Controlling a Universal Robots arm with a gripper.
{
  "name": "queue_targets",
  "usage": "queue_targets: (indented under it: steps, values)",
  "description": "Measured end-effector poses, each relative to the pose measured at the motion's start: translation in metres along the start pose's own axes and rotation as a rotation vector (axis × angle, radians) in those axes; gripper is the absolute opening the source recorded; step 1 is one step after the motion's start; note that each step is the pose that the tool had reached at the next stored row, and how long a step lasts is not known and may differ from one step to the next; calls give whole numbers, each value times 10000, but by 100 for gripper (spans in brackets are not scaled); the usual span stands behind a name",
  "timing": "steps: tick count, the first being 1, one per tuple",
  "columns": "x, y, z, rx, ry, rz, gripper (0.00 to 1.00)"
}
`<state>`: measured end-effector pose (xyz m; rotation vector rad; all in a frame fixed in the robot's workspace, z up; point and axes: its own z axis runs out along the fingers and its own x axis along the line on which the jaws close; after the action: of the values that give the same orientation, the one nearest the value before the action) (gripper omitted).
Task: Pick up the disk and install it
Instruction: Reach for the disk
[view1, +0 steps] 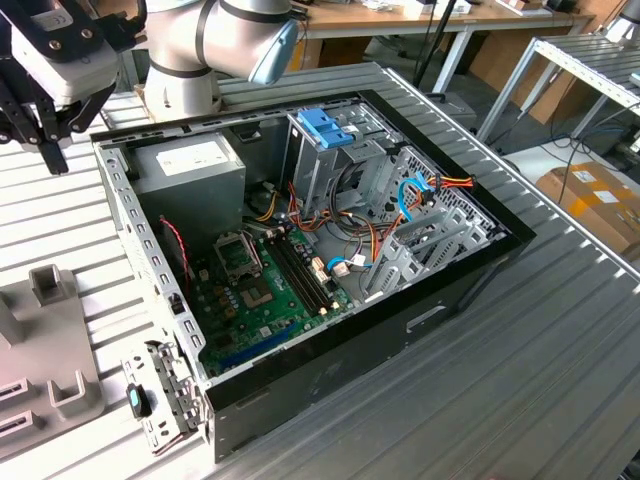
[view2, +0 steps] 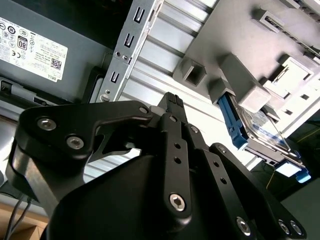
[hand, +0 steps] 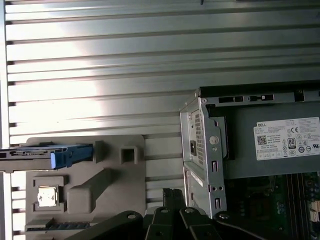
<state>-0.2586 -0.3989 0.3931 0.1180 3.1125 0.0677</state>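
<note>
The disk (view2: 261, 131) stands on edge in a slot of the grey holder (view2: 235, 75), dark with a light-blue side rail; in the first wrist view the disk (hand: 40, 156) shows its blue rail end. My gripper (view1: 35, 150) hangs in the air at the exterior view's upper left, above the slatted table beside the open computer case (view1: 330, 250). Its two dark fingers are closed together with nothing between them. One dark fingertip (view2: 172, 100) points toward the gap between case and holder. The gripper is well clear of the disk.
Inside the case are a grey power supply box (view1: 190, 165) with a white label, a motherboard (view1: 260, 280), cables and a drive cage with a blue latch (view1: 325, 128). A loose metal bracket (view1: 165, 400) lies by the case's near corner. The grey holder (view1: 40, 330) sits at the exterior view's left.
</note>
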Motion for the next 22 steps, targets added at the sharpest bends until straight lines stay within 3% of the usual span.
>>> queue_targets:
  steps: [22]
  values:
    - [86,-7,-2,0,0,0,11]
